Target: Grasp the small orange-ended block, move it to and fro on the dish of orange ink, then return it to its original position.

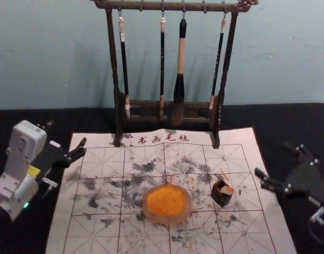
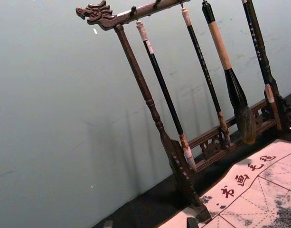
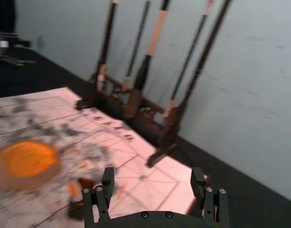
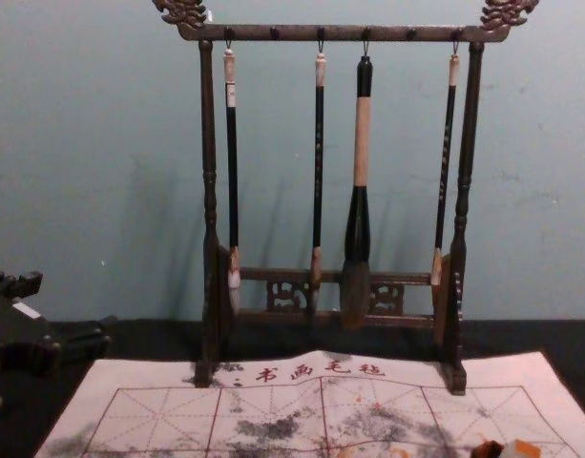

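The right gripper is open at the mat's right edge, right of the block and apart from it; in the right wrist view the gripper has nothing between its fingers. The small orange-ended block rests at a dark, cup-like holder, right of the dish. How far it sits inside is unclear. The round dish of orange ink lies on the mat. In the chest view, the block's orange end shows at the lower edge. Over the left side, the left gripper stays parked and open.
A wooden rack with several hanging brushes stands behind the dish, its feet on the mat's back edge. The ink-stained paper mat lies on a black tabletop. A wall rises behind.
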Tool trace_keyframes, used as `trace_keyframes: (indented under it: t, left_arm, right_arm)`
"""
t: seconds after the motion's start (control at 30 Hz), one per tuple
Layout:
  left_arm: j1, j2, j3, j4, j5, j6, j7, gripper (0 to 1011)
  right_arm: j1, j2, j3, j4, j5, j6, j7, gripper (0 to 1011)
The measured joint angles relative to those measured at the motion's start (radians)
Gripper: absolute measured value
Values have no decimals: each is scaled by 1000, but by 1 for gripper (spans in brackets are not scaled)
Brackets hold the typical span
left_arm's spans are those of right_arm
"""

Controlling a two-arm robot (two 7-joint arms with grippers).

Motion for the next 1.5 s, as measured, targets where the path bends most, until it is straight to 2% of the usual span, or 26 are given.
trace_keyframes:
  t: [0.13, 0.3, 0.67, 1.07, 1.5]
  left_arm:
    - [0, 0, 0, 0, 0, 0, 0, 1001]
    - [0, 0, 0, 0, 0, 0, 0, 1001]
    - [0, 0, 0, 0, 0, 0, 0, 1001]
    - [0, 0, 0, 0, 0, 0, 0, 1001]
    - [0, 0, 0, 0, 0, 0, 0, 1001]
  right_arm:
    - [-28, 11, -6, -25, -1, -3, 36, 1002]
    - [-32, 13, -29, -36, -12, 16, 82, 1002]
    - [32, -19, -82, 12, -78, 80, 163, 1000]
    - [85, -61, -90, 75, -124, 95, 203, 1002]
    - [99, -95, -72, 95, -142, 105, 230, 1000]
